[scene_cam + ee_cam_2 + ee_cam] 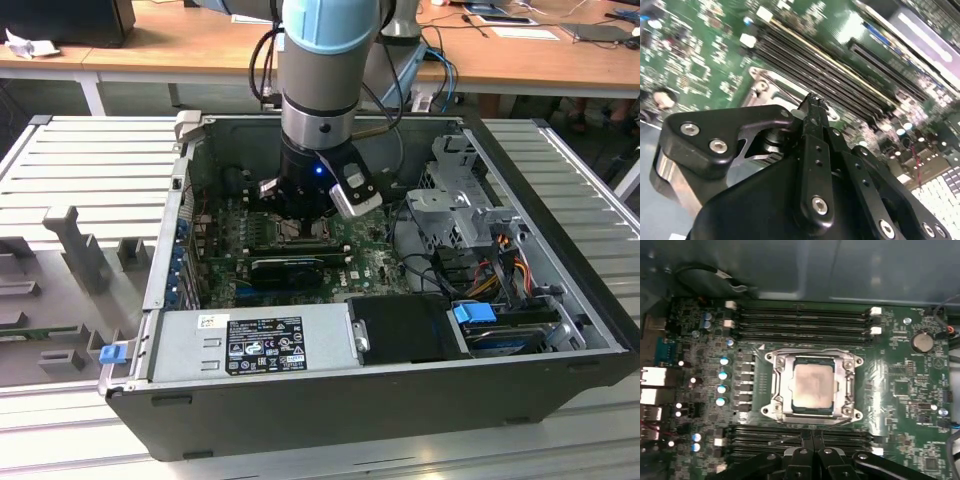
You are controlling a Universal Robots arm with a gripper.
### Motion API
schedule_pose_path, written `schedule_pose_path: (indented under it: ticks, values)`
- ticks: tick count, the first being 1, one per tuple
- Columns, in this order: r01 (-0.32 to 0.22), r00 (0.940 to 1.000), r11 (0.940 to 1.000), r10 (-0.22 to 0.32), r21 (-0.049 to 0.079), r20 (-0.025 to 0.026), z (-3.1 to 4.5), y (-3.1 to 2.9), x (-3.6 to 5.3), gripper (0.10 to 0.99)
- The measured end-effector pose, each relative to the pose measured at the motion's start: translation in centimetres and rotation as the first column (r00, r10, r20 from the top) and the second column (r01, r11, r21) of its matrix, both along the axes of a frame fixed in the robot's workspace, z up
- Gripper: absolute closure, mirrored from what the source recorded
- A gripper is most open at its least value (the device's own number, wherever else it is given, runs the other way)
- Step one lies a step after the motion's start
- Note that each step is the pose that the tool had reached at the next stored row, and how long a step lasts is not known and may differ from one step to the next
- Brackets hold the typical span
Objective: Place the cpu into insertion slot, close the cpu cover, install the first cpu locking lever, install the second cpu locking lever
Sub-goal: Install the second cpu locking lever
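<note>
In the first wrist view the cpu (812, 385), a pale beige-silver square, lies flat in the insertion slot (771, 412) on the green motherboard (900, 365). The cpu cover (781, 385), a metal frame with a square window, lies down around the chip. My gripper (812, 432) hangs just off one side of the socket, its two black fingers pressed together with nothing between them. In the second wrist view the gripper (812, 100) ends right by the socket's metal frame (762, 82). In the exterior view the gripper (300, 225) is low inside the open computer case, over the socket.
Rows of memory slots (800, 320) flank the socket on two sides. A long black card (290, 268) stands just in front of the socket. The power supply (260, 340), a drive cage (460, 210) with cables, and the case walls (160, 260) hem in the board.
</note>
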State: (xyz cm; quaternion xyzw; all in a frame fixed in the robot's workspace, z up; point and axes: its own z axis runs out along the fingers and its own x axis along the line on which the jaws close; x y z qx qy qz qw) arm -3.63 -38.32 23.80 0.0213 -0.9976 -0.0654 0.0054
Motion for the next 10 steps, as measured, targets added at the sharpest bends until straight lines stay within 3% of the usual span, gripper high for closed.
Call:
schedule_pose_path:
  ticks: [5,10]
  values:
    - [-0.002,1.0,1.0,0.002,0.008,0.0,-0.09,-0.03,-0.95,0.98]
    - [-0.004,1.0,1.0,0.004,0.009,-0.0001,-0.31,-0.04,-1.16,0.98]
